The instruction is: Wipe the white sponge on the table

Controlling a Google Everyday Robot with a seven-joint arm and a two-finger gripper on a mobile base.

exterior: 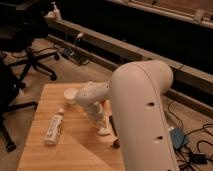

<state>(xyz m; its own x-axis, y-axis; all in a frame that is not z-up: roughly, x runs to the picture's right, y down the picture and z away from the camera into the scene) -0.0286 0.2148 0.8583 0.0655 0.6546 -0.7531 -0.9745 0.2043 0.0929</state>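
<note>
Bench (75,150): pale plank top, seen from above and to one side. The arm (142,110) fills the view from 5 o'clock and reaches toward the bench's middle.

Tool (101,126): pointing down near the bench's middle, fingers clenched on the white sponge (104,132). The sponge sits at the tool's tip and touches the wood.

From the tool we note:
- 9 o'clock: white bottle (54,129), lying on its side, well apart.
- 10 o'clock: white cup (71,95), near the far edge of the bench.
- 4 o'clock: a small dark object (116,144), near the sponge; we cannot tell what it is.

Off the bench, an office chair (30,55) stands on the floor at 10 o'clock.
</note>
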